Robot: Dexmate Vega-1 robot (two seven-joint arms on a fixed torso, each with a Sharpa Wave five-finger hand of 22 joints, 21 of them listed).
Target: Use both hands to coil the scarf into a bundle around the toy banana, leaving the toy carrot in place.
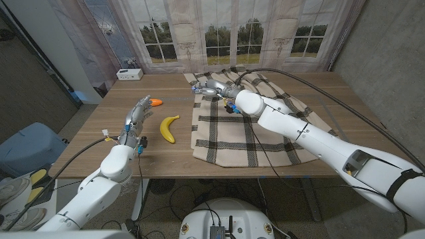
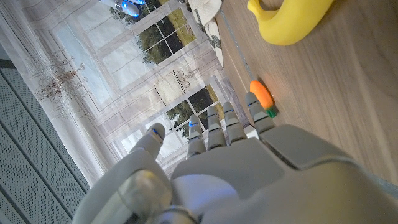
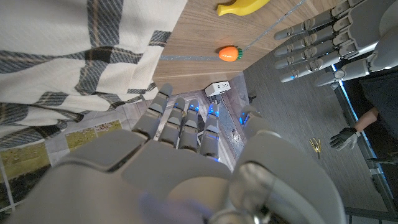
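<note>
Under right hand (image 1: 214, 87) fingers: scarf (image 1: 246, 129) corner, fingers spread, holding nothing. Left hand (image 1: 135, 116) spread beside banana (image 1: 170, 127). Pinch corner firmly; avoid carrot (image 1: 156, 102).

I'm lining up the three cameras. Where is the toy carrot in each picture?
Head view: carrot beyond the left robot hand, left of the banana.
Left wrist view: carrot just past the fingertips.
Right wrist view: carrot on bare wood beside the scarf.
Shared landmark: the banana.
</note>
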